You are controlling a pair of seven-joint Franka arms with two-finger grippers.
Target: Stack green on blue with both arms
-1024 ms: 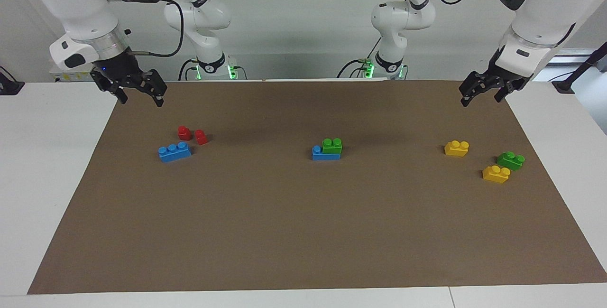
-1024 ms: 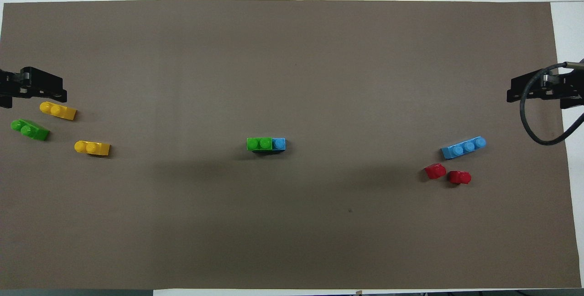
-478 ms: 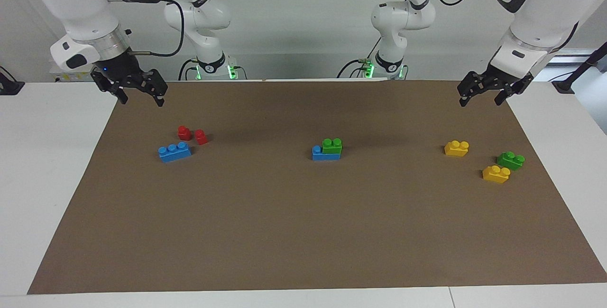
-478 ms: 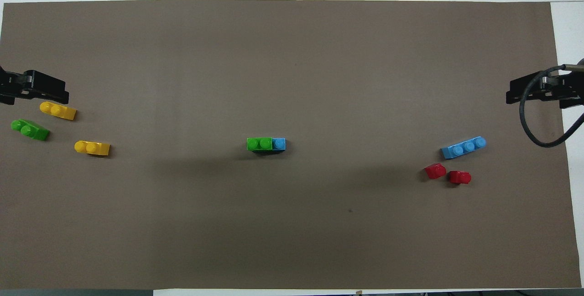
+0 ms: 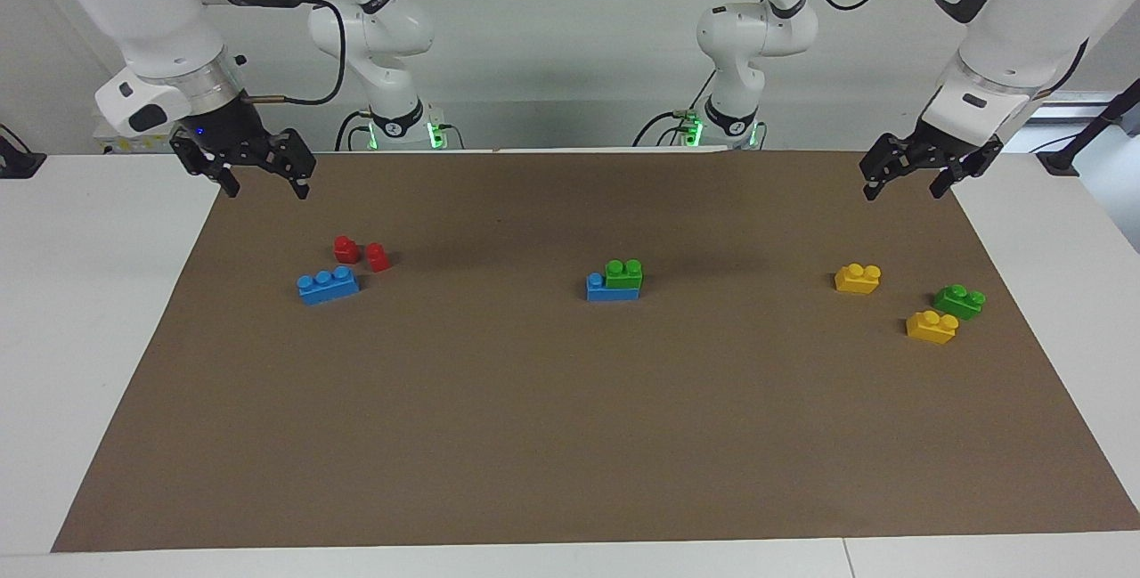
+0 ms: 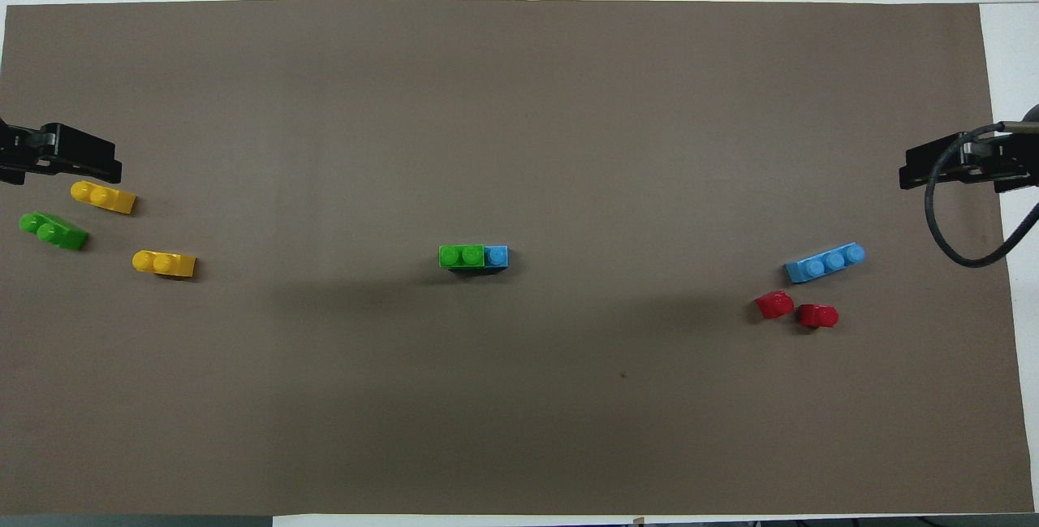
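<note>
The bright green two-stud brick (image 5: 624,273) sits on top of the long blue brick (image 5: 606,289) in the middle of the brown mat, covering two of its studs. In the overhead view the green brick (image 6: 461,256) leaves one end of the blue brick (image 6: 497,256) showing. My left gripper (image 5: 901,189) is open and empty, raised over the mat's corner at the left arm's end. My right gripper (image 5: 264,189) is open and empty, raised over the mat's corner at the right arm's end. Both also show at the edges of the overhead view, left (image 6: 61,155) and right (image 6: 958,163).
A second blue three-stud brick (image 5: 328,284) and two small red bricks (image 5: 346,248) lie at the right arm's end. Two yellow bricks (image 5: 858,278) and a darker green brick (image 5: 959,301) lie at the left arm's end. The brown mat (image 5: 570,435) covers most of the white table.
Both grippers have stayed raised at the table's ends. No brick has moved.
</note>
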